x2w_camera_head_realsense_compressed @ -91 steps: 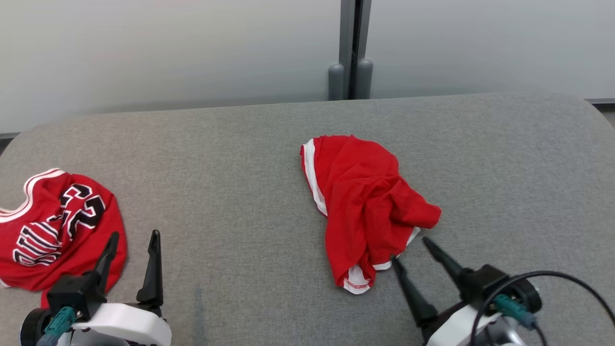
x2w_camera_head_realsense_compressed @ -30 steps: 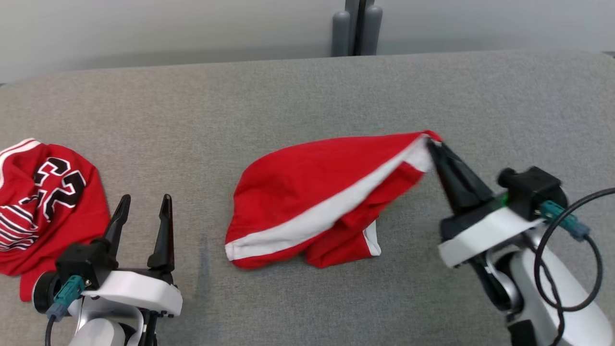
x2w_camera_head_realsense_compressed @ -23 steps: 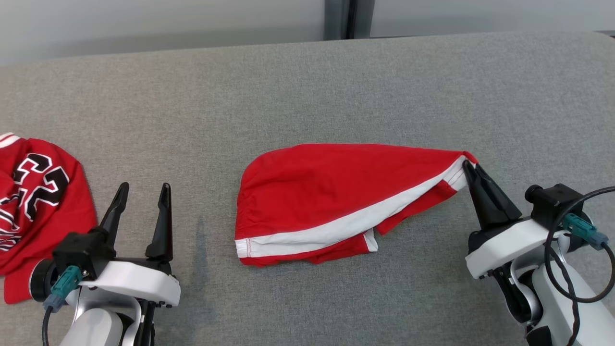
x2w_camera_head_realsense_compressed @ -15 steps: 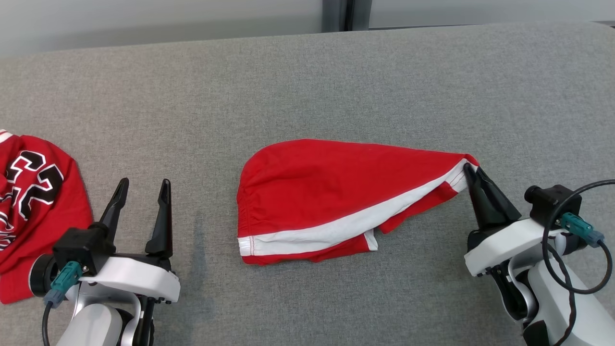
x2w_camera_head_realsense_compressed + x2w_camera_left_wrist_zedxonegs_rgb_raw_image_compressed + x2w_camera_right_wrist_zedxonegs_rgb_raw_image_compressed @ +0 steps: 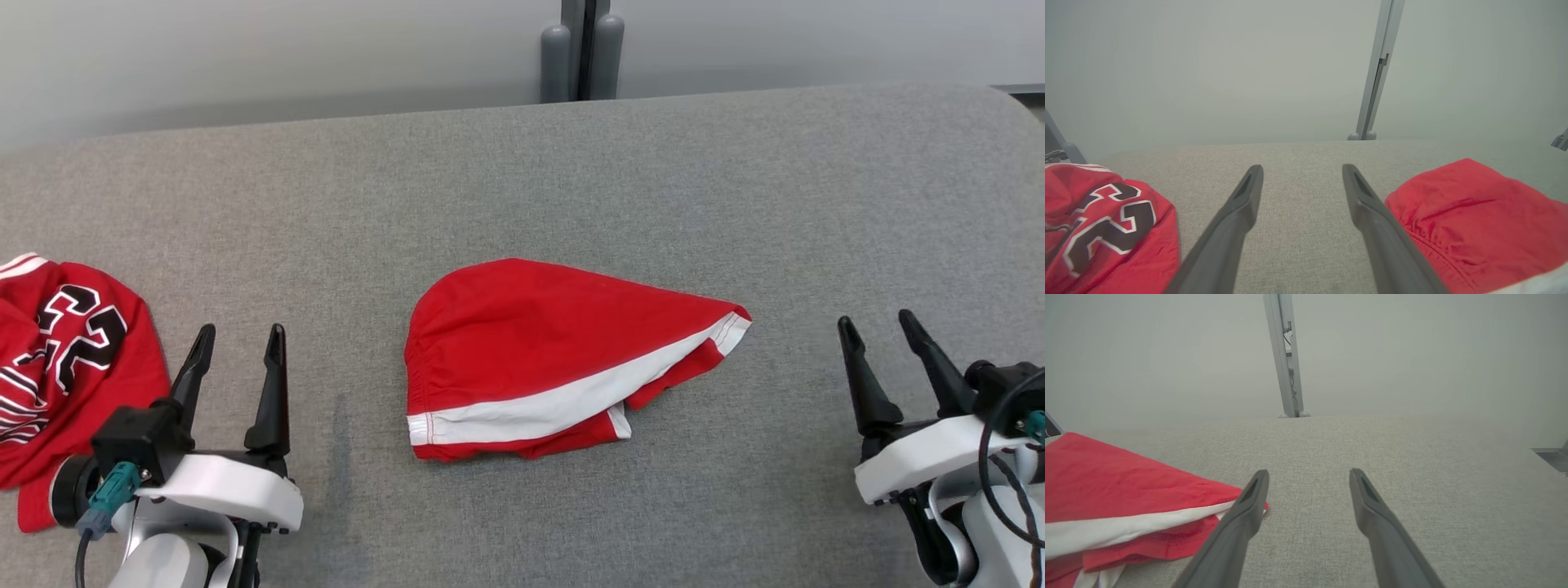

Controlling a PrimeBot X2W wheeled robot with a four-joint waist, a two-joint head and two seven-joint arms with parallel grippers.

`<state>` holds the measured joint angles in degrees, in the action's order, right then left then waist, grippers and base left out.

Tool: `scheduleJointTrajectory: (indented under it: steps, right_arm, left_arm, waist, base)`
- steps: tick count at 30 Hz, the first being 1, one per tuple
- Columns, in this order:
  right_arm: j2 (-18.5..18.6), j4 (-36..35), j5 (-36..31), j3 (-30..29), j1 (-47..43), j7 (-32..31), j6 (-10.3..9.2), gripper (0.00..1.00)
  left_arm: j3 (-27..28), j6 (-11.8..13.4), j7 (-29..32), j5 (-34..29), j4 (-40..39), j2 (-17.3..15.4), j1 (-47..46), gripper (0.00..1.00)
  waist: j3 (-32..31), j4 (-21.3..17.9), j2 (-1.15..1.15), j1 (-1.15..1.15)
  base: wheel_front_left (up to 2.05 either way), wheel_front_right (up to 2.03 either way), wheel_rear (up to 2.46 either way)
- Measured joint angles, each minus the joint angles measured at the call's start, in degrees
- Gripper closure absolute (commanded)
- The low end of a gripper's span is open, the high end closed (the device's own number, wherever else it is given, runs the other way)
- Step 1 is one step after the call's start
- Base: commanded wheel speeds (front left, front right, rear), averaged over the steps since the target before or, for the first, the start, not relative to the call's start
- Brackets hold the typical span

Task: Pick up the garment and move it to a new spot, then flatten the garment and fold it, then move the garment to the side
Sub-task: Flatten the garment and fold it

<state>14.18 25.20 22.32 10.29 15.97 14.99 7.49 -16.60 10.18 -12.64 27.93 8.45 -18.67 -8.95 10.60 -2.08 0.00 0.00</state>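
Illumination was bright, even and diffuse. A faint, soft shadow lay just beside the left gripper [image 5: 242, 329]. Ahead of that gripper, the wall [image 5: 1208, 73] appeared hazy and defocused in the wrist view.

left hand [image 5: 242, 330]: white shell [image 5: 220, 494], black fingers [image 5: 267, 394], teal connector [image 5: 114, 483]

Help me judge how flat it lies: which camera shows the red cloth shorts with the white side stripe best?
The head view: the red shorts show whole from above, outline and white stripe included. The left wrist view catches their rounded end at a low angle; the right wrist view, their pointed corner.
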Motion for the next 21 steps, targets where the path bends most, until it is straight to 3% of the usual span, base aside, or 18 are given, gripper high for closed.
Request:
scheduleJointTrajectory:
  steps: [9,21]
  right_arm:
    - [-2.1,-8.4,-5.7,-3.1,-1.8,-2.2,0.0,0.0]
    - [-4.5,-15.9,-6.9,-3.2,-7.5,-7.1,0.0,0.0]
  left_arm:
    - [0.2,1.3,-0.4,0.4,-0.6,0.0,3.9,0.0]
    - [-0.4,3.3,0.6,0.4,-2.8,-0.2,7.6,0.0]
  waist:
    - [-4.2,-0.7,0.0,0.0]
    - [-6.8,-1.0,0.0,0.0]
  base:
    - [0.0,0.0,0.0]
    - [0.0,0.0,0.0]
